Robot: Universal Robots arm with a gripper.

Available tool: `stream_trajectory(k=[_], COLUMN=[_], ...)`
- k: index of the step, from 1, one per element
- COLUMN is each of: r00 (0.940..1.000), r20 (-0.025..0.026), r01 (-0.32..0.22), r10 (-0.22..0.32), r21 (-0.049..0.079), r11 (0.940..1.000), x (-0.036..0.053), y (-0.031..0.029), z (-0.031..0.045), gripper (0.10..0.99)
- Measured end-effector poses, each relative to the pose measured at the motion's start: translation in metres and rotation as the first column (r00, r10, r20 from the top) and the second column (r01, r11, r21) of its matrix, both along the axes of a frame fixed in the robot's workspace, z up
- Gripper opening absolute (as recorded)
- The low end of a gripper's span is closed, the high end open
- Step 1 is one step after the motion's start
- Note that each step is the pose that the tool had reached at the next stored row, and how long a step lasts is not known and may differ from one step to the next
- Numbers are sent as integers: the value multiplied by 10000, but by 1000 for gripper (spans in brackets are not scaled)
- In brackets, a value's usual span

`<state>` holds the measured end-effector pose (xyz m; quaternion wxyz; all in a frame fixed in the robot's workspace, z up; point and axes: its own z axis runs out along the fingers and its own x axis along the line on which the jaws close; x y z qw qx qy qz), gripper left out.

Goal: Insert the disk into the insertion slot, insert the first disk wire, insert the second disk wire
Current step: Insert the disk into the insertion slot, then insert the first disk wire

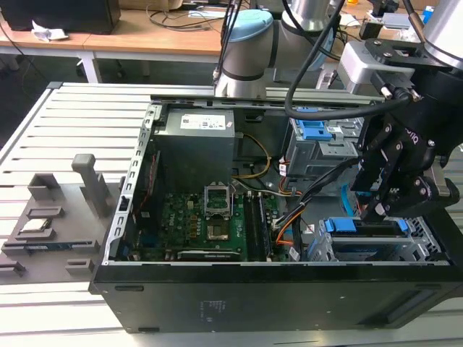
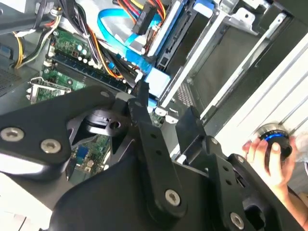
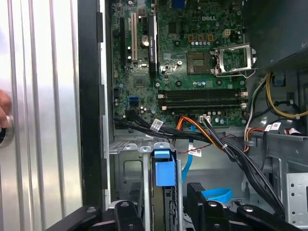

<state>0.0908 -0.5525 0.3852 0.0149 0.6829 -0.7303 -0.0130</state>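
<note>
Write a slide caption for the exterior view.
Robot hand poised over the blue-bracketed disk sitting in the low grey insertion slot of an open computer case.

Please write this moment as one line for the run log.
phase: disk insertion | disk: lying in slot | gripper: close above disk | hand: on knob

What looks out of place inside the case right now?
Nothing looks spilled or damaged. The processor socket on the motherboard stands unlatched and open, and a person's hand rests on a knob just outside the case.
</note>
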Motion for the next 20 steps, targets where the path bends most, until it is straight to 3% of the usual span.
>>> stream_trajectory(k=[3, 5, 8, 9, 10, 20], r00=[10000, 10000, 10000, 10000, 10000, 10000], r20=[0, 0, 0, 0, 1, 1], r01=[0, -1, 0, 0, 0, -1], r10=[0, 1, 0, 0, 0, 1], r21=[-3, -4, -7, -8, -9, -20], r11=[10000, 10000, 10000, 10000, 10000, 10000], x=[0, 1, 0, 0, 0, 0], y=[0, 0, 0, 0, 0, 0], z=[0, 0, 0, 0, 0, 0], gripper=[490, 357, 298, 239, 118, 106])
